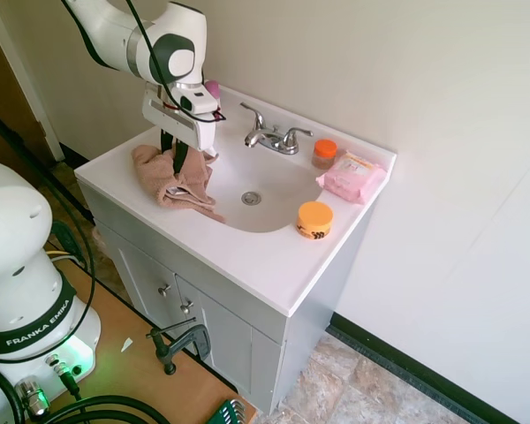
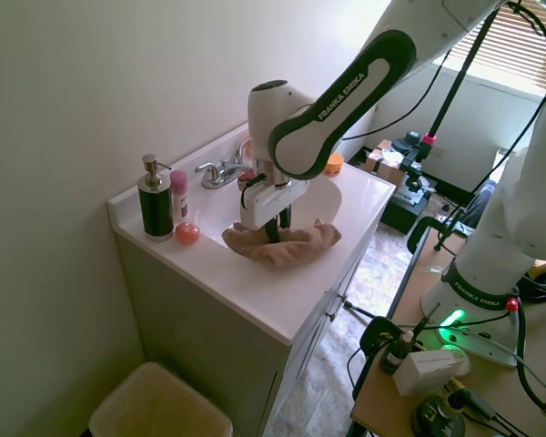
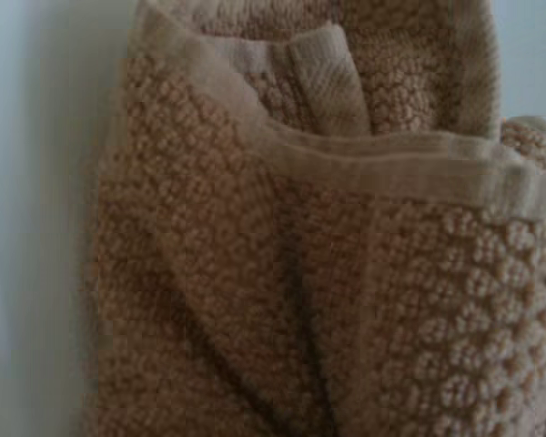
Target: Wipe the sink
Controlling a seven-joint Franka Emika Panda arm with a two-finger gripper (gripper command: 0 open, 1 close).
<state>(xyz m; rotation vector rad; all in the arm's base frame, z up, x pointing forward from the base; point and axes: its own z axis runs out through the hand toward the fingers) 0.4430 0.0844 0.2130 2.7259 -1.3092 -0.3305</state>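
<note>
In the second exterior view, a dark soap dispenser [image 2: 154, 202] stands at the left back corner of the vanity top, with a pink bottle [image 2: 179, 195] just beside it and a small pink ball [image 2: 187, 233] in front. Seen in the first exterior view, a crumpled tan towel [image 1: 172, 179] lies left of centre, draped over the basin's left rim. The gripper [image 1: 173, 155] comes down into the towel; its dark fingers sink into the folds and I cannot tell how wide they stand or whether they pinch the cloth. Right of it sits the sink [image 1: 278, 190], a glossy white oval basin moulded into the white top, mid-frame, with its long axis running from upper left to lower right. Its small metal drain [image 1: 251, 198] lies in the middle, and the chrome faucet [image 1: 271, 134] at the back rim points its spout toward the lower left. Further right stand an orange-lidded jar [image 1: 324, 153], a pink wipes pack [image 1: 352, 176] and a low orange tub [image 1: 314, 219] on the front rim.
</note>
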